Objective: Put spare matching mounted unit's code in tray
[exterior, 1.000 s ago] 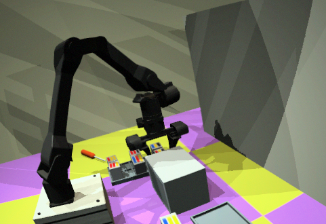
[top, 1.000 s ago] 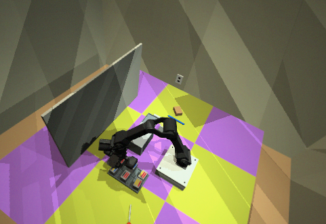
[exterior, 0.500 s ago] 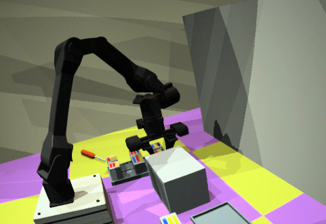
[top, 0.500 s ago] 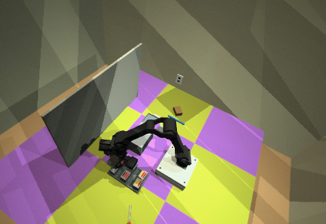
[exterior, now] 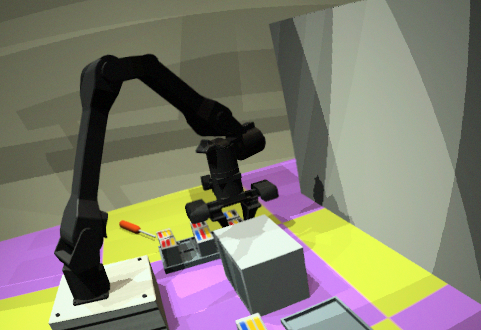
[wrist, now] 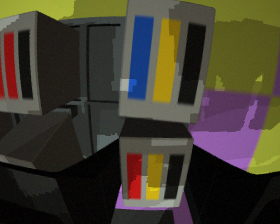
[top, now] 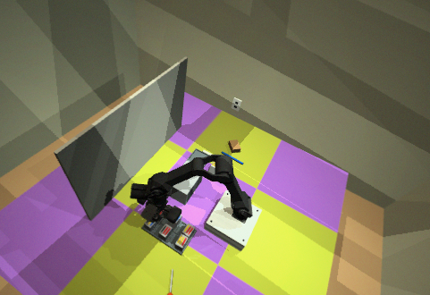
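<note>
My gripper (top: 163, 219) (exterior: 239, 219) (wrist: 151, 141) is shut on a grey spare (wrist: 156, 172) labelled red, yellow, black, at the dark rack (top: 173, 245) (exterior: 181, 266) (wrist: 102, 65). Directly beyond it in the wrist view stands a spare (wrist: 167, 60) labelled blue, yellow, black. To its left is one (wrist: 17, 65) labelled red, red, black. More spares (top: 165, 231) (top: 189, 230) stand in the rack. The grey tray (exterior: 306, 311) is at the lower edge of the exterior view. A small unit (exterior: 251, 324) labelled blue, yellow, yellow shows near it; I cannot tell if it is the mounted one.
A large grey box (exterior: 262, 250) (top: 191, 187) stands between rack and tray. A tall panel (top: 130, 127) (exterior: 376, 125) rises beyond the rack. A screwdriver (top: 172, 282) (exterior: 130, 227), a blue rod (top: 232, 157) and an orange-brown block (top: 234, 146) lie around.
</note>
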Tool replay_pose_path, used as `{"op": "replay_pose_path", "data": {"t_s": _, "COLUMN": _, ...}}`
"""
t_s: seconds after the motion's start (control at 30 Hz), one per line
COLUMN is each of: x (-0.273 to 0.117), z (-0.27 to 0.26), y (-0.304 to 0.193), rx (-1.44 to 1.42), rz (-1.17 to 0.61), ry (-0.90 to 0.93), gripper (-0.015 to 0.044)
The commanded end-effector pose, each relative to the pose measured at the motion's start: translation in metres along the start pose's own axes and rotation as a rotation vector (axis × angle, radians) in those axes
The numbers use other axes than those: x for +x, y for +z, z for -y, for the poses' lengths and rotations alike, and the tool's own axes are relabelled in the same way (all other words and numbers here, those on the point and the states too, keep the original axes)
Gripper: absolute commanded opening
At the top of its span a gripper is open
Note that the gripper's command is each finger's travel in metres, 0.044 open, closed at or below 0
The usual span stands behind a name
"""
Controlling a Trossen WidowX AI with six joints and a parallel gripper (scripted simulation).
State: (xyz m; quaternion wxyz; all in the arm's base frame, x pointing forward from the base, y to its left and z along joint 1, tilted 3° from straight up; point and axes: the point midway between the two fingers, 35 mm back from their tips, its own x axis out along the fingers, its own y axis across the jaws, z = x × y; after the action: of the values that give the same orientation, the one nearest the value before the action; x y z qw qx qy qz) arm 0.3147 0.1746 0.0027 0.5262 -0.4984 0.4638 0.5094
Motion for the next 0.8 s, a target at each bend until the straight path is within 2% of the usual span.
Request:
{"op": "replay_pose_path", "data": {"t_s": 0.0, "x": 0.0, "z": 0.0, "y": 0.0, "rx": 0.0, "rz": 0.0, "ry": 0.0, "gripper": 0.0}}
{"op": "replay_pose_path", "data": {"t_s": 0.1, "x": -0.006, "z": 0.001, "y": 0.0, "rx": 0.0, "rz": 0.0, "ry": -0.001, "gripper": 0.0}}
{"op": "replay_pose_path", "data": {"t_s": 0.37, "x": -0.074, "z": 0.001, "y": 0.0, "rx": 0.003, "rz": -0.004, "ry": -0.002, "gripper": 0.0}}
{"op": "replay_pose_path", "data": {"t_s": 0.6, "x": -0.078, "z": 0.002, "y": 0.001, "rx": 0.006, "rz": 0.003, "ry": -0.011, "gripper": 0.0}}
{"op": "replay_pose_path", "data": {"t_s": 0.77, "x": -0.106, "z": 0.002, "y": -0.002, "rx": 0.011, "rz": 0.001, "ry": -0.011, "gripper": 0.0}}
